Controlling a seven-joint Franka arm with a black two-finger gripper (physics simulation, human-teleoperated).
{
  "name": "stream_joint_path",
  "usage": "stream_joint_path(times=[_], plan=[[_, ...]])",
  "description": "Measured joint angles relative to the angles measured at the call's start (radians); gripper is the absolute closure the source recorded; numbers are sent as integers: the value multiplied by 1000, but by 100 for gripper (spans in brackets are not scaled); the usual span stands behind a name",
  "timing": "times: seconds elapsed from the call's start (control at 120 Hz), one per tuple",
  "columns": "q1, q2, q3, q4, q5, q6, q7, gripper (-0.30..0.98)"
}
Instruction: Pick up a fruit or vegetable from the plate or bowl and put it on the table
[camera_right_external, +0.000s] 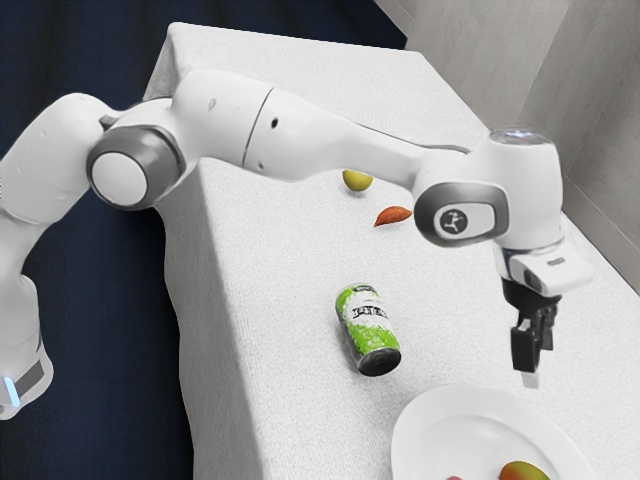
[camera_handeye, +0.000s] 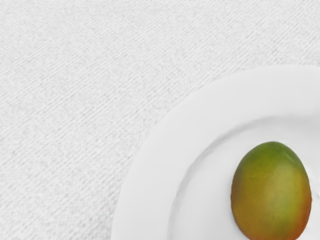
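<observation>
Mango (camera_right_external: 524, 471) lies on the plate (camera_right_external: 412, 418), at the exterior view's near right; in the wrist view its long axis runs with the green end toward the curved rim. Bare plate separates it from that rim. Tablecloth (camera_right_external: 285, 370) stretches between plate and can (camera_right_external: 368, 330), farther left. Above the plate's far side hangs the gripper (camera_right_external: 534, 350); I can't tell whether it's spread or pressed together.

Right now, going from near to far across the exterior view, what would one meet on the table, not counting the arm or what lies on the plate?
Plate → can → reddish item → yellow fruit.
</observation>
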Motion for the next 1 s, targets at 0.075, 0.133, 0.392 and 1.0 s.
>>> stream_joint_path(times=[0.075,0.133,0.392,1.0], plan=[[-10,31,-31,0,-9,36,10,0],[-22,55,-38,0,-13,62,17,0],[-70,122,-49,0,-20,144,41,0],[-94,197,-45,-14,-46,190,67,12]])
